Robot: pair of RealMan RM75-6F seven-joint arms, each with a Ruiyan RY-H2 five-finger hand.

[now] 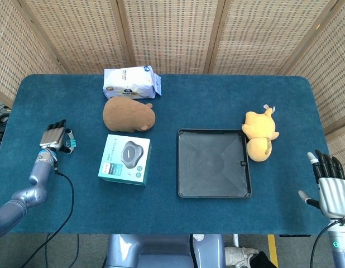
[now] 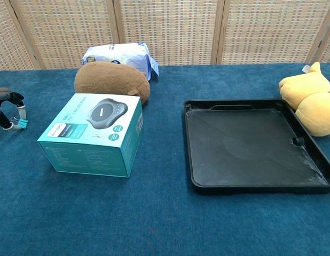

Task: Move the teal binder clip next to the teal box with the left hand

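Observation:
The small teal binder clip [image 1: 72, 144] lies low at the table's left side, a short way left of the teal box [image 1: 124, 159]. My left hand [image 1: 54, 138] is curled over it. In the chest view the left hand [image 2: 5, 109] pinches the clip [image 2: 22, 124] between thumb and a fingertip, right at the cloth. The box [image 2: 90, 133] stands flat with a speaker pictured on its lid. My right hand [image 1: 330, 190] hangs beyond the near right corner, fingers straight and apart, holding nothing.
A brown plush [image 1: 128, 115] lies just behind the box, with a white packet [image 1: 132, 82] further back. A black tray [image 1: 214, 163] sits at the centre right. A yellow plush [image 1: 259, 135] lies to the right of the tray. Blue cloth [image 1: 77, 184] lies bare between the clip and the box.

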